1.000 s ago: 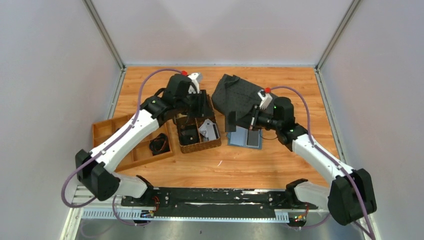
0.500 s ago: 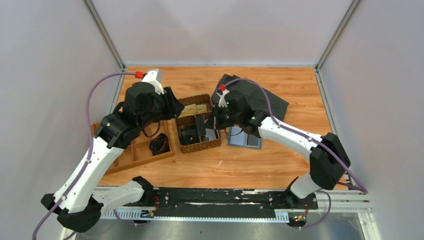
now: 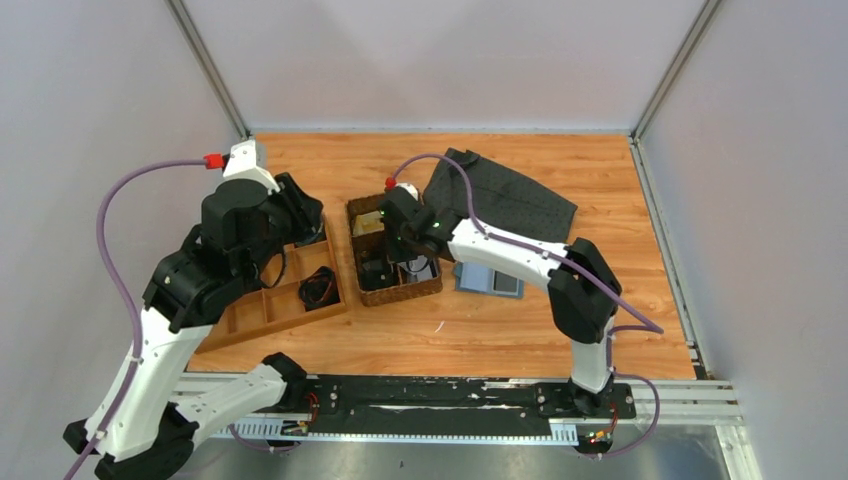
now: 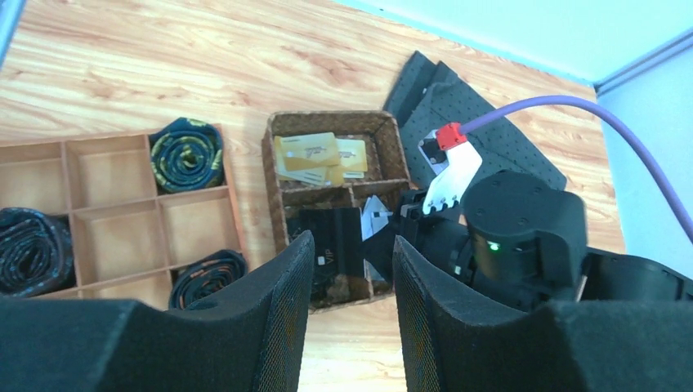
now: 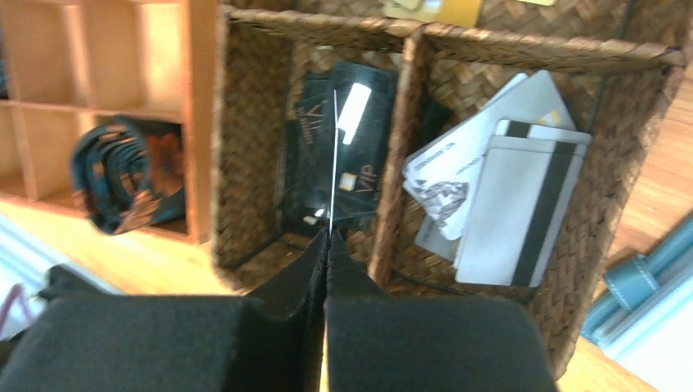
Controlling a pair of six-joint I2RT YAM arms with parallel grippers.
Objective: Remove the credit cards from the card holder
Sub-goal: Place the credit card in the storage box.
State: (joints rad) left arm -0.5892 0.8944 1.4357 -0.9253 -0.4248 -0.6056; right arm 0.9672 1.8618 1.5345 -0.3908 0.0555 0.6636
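The blue card holder (image 3: 490,282) lies flat on the table just right of the woven basket (image 3: 432,288); its edge shows in the right wrist view (image 5: 646,286). My right gripper (image 3: 398,255) (image 5: 328,238) is shut on a thin card (image 5: 334,163) seen edge-on, held above the basket's near-left compartment, where black cards (image 5: 364,139) lie. Pale grey cards (image 5: 507,204) lie in the near-right compartment and gold cards (image 4: 309,155) in the far one. My left gripper (image 3: 303,215) (image 4: 351,245) is open and empty, raised left of the basket.
A wooden divided tray (image 3: 268,305) (image 4: 114,214) with rolled dark ties (image 4: 190,155) stands left of the basket. A dark dotted cloth (image 3: 515,200) lies behind the holder. The basket's woven dividers (image 5: 404,131) stand between compartments.
My right gripper has swung left from the card holder to over the basket, carrying a card. My left arm has pulled back from the basket toward the left and risen.
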